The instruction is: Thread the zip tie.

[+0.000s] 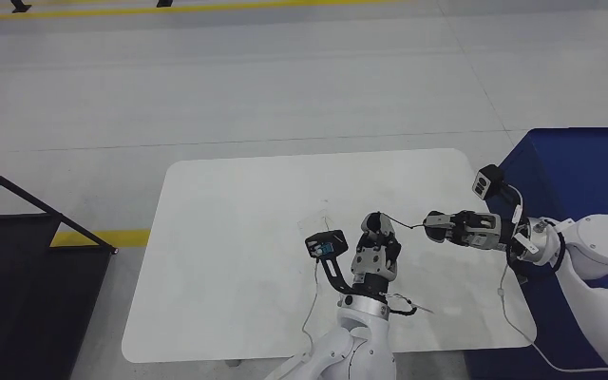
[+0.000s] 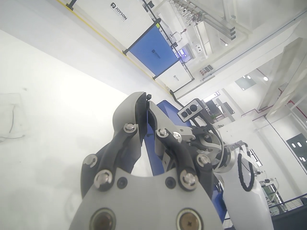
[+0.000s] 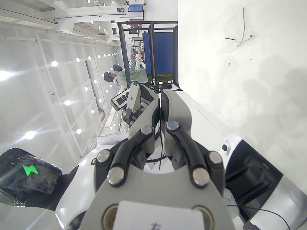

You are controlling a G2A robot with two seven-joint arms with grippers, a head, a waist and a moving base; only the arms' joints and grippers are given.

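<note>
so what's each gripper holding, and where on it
Both hold the zip tie. The left gripper pinches one end, a small black nub poking out at its tip; the right gripper clamps the thin strap farther along.

Only part of the zip tie (image 1: 408, 228) is being hidden by the pads clamping it. In the left wrist view just a small black end is being left uncovered above the pinched fingertips of the left gripper (image 2: 146, 99). In the right wrist view the strap is being swallowed between the pressed-together fingers of the right gripper (image 3: 160, 96). From above, the strand is being rendered too thin for head and tail to be told apart. The clear bag (image 2: 10, 116) is being cut off by the picture's edge.
</note>
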